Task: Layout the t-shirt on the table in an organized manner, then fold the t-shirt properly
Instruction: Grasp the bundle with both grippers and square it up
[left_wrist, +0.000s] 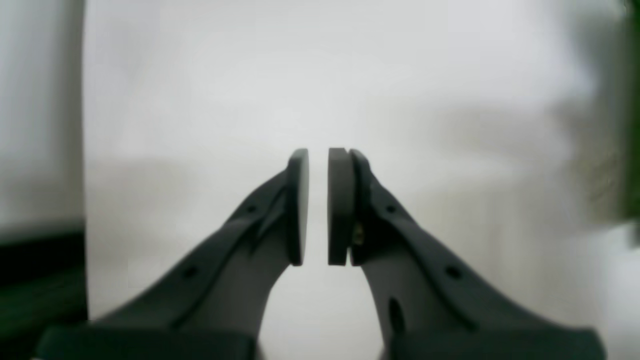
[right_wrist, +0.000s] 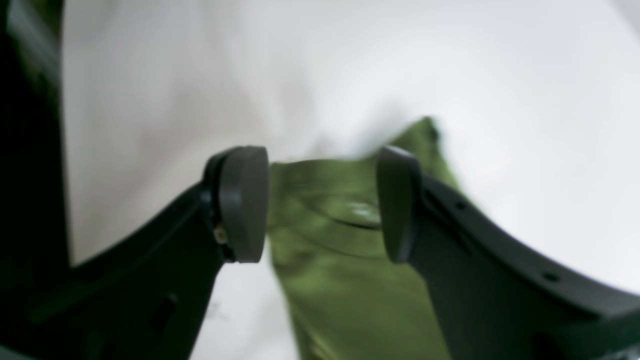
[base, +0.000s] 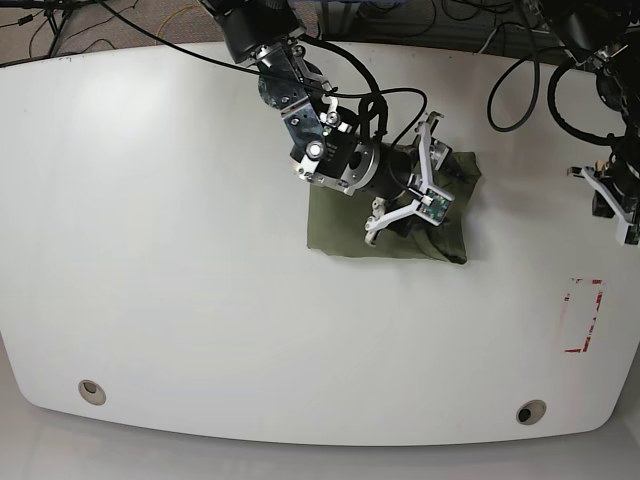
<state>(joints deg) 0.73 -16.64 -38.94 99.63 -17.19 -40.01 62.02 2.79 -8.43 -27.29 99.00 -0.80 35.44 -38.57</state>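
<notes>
Base view: the t-shirt (base: 345, 235) lies as a compact folded block on the tabletop (base: 180, 250), in its middle, somewhat toward the far edge and right of centre, well clear of every corner. Its long axis runs roughly parallel to the far edge. My right claw (base: 405, 180) hangs directly over the right-hand part of the block, so this arm is by far the nearer one; the left claw (base: 615, 205) is parked well apart at the right edge, beyond the red-and-white tape rectangle (base: 583, 316). Right wrist view: jaws stand clearly apart with green cloth showing in the gap below them; I see no fabric pinched, and cannot tell whether a pad (right_wrist: 242, 202) brushes the cloth, since the picture is blurred. Left wrist view: jaws nearly together, a thin slit between the pads (left_wrist: 299, 205), nothing held, only bare white surface beneath. Judgement: fold looks largely done; any further tidying falls to the right arm.
</notes>
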